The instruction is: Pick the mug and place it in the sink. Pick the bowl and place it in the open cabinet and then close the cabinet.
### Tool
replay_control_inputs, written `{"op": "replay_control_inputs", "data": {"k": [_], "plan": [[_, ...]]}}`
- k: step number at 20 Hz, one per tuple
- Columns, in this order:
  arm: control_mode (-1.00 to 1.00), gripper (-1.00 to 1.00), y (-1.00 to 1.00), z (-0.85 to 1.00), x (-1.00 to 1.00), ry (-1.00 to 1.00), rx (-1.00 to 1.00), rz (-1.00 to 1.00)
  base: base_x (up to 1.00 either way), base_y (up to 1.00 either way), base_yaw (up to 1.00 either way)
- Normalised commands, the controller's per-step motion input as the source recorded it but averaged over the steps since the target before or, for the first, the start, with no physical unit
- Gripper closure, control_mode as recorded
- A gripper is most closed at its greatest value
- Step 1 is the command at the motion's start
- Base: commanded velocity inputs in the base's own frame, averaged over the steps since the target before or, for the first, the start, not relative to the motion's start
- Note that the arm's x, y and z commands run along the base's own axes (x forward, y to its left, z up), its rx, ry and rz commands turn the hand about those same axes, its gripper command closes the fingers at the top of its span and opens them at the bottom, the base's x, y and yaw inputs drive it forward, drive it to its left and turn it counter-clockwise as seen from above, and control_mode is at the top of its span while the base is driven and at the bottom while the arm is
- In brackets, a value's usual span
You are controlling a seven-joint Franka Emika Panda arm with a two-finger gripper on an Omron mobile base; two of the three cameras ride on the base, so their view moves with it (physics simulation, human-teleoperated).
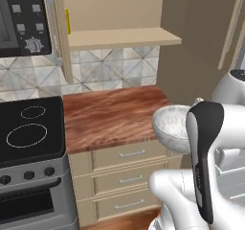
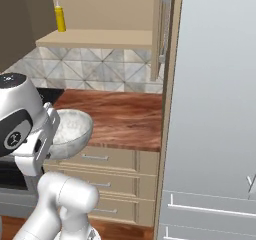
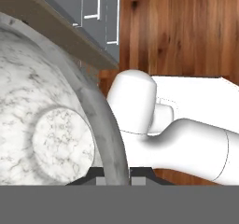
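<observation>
The hand (image 3: 115,178) pinches the rim of the mottled grey-white stone-like bowl (image 1: 173,125); the beige wooden cabinet's shelf (image 1: 119,37) lies above and ahead.

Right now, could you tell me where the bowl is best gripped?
By its thin rim, one finger inside and one outside, coming from the open side. The bowl is too wide to span, and the gripper already pinches its rim this way, holding it above the counter.
</observation>
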Motion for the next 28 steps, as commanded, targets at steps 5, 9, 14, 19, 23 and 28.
{"op": "replay_control_inputs", "data": {"k": [5, 9, 14, 19, 23, 28], "plan": [[1.0, 1.0, 0.0, 0.0, 0.0, 0.0, 0.0, 0.0, 0.31, 0.08, 0.1], [1.0, 1.0, 0.0, 0.0, 0.0, 0.0, 0.0, 0.0, 0.17, 0.02, 0.09], [1.0, 1.0, 0.0, 0.0, 0.0, 0.0, 0.0, 0.0, 0.47, 0.07, 0.04], [1.0, 1.0, 0.0, 0.0, 0.0, 0.0, 0.0, 0.0, 0.66, 0.0, -0.02], [1.0, 1.0, 0.0, 0.0, 0.0, 0.0, 0.0, 0.0, 0.64, 0.0, -0.08], [1.0, 1.0, 0.0, 0.0, 0.0, 0.0, 0.0, 0.0, 0.42, 0.0, -0.06]]}}
